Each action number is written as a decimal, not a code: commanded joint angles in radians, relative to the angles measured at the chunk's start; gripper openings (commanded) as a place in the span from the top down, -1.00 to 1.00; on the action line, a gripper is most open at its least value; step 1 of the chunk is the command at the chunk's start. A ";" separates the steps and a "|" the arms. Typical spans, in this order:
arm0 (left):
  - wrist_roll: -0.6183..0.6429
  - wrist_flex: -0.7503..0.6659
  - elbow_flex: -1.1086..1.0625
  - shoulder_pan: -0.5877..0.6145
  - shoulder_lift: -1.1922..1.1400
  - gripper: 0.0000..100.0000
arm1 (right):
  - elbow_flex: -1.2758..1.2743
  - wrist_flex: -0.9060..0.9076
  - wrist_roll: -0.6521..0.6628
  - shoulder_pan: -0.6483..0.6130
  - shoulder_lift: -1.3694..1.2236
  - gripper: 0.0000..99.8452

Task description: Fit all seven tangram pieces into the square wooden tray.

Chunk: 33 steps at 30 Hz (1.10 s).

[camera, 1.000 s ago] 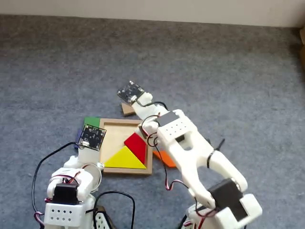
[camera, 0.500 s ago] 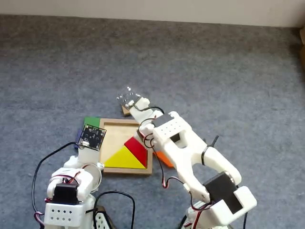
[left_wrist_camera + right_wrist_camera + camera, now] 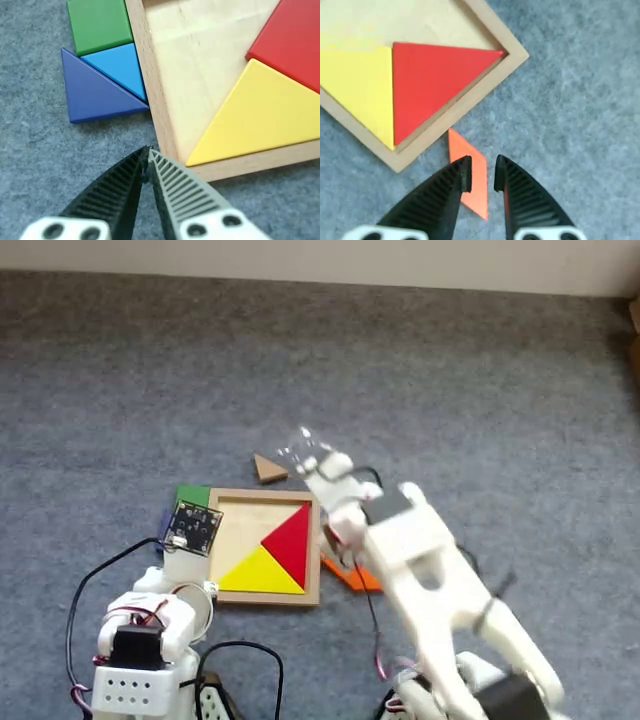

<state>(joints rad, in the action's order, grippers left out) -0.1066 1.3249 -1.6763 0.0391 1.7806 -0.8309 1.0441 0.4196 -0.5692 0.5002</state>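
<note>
The square wooden tray (image 3: 313, 545) holds a red triangle (image 3: 291, 539) and a yellow triangle (image 3: 262, 573) side by side, also seen as the red triangle (image 3: 430, 80) and the yellow triangle (image 3: 260, 110). My right gripper (image 3: 480, 173) hangs open by a narrow gap above the orange parallelogram (image 3: 470, 182), which lies on the carpet just outside the tray rim (image 3: 505, 67). My left gripper (image 3: 148, 153) is shut on nothing, its tip over the tray's rim (image 3: 155, 110). A green square (image 3: 97, 25), a light blue triangle (image 3: 120, 67) and a dark blue triangle (image 3: 97, 95) lie together beside it.
A small brown triangle (image 3: 268, 469) lies on the grey carpet (image 3: 480, 390) just beyond the tray's far edge. The orange parallelogram (image 3: 350, 576) sits partly under the right arm (image 3: 410, 540). Open carpet stretches to the far side, left and right.
The right arm has swung to the right, off the tray, uncovering the brown triangle and the red triangle's far corner. The left arm has not moved.
</note>
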 commanded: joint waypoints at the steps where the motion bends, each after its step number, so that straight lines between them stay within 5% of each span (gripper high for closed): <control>1: -0.005 0.003 -0.019 -0.008 0.038 0.99 | -0.128 0.012 0.009 0.018 0.208 0.69; 5: -0.005 0.003 -0.019 -0.008 0.038 0.99 | -0.259 0.008 0.009 0.018 0.265 0.41; 23: -0.005 0.003 -0.019 -0.008 0.038 0.99 | -0.177 -0.154 -0.046 -0.059 -0.173 0.42; 33: -0.005 0.003 -0.019 -0.008 0.038 0.99 | -0.170 -0.220 -0.040 -0.054 -0.176 0.92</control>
<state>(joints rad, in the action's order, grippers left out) -0.1066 1.3249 -1.6763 0.0391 1.7806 -1.0134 0.8539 0.3798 -0.6091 0.2885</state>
